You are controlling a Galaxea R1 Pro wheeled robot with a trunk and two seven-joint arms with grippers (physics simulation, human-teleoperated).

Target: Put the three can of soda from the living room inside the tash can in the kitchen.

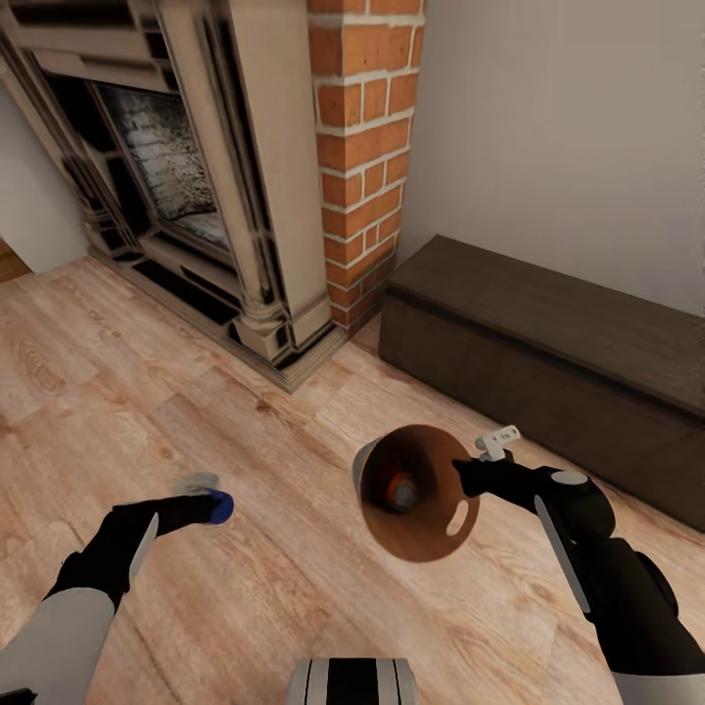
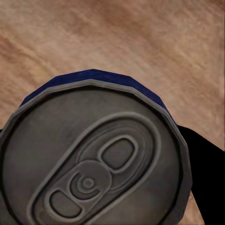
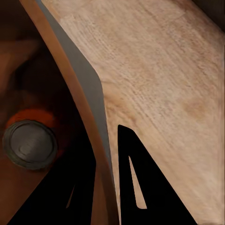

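While you face the ornate beige-and-black fireplace [image 1: 186, 186] with its red brick column [image 1: 364, 147], warm plank floor [image 1: 147, 411] runs under both arms. Long dark-brown low cabinet [image 1: 548, 362] sits along the wall to your right. Your right gripper [image 1: 468, 477] is clamped over the rim of the round tapered bin, grey outside and coppery brown inside [image 1: 416, 529]; the right wrist view puts one finger [image 3: 150, 187] outside the wall [image 3: 79, 93] and one inside. The bin is held off the floor, tilted, mouth toward the head camera. Orange soda can with grey top [image 3: 30, 140] lies inside at the bottom. Your left gripper [image 1: 211, 506] is closed around the blue soda can with grey lid [image 2: 98, 154], held above the floor, well left of the bin.
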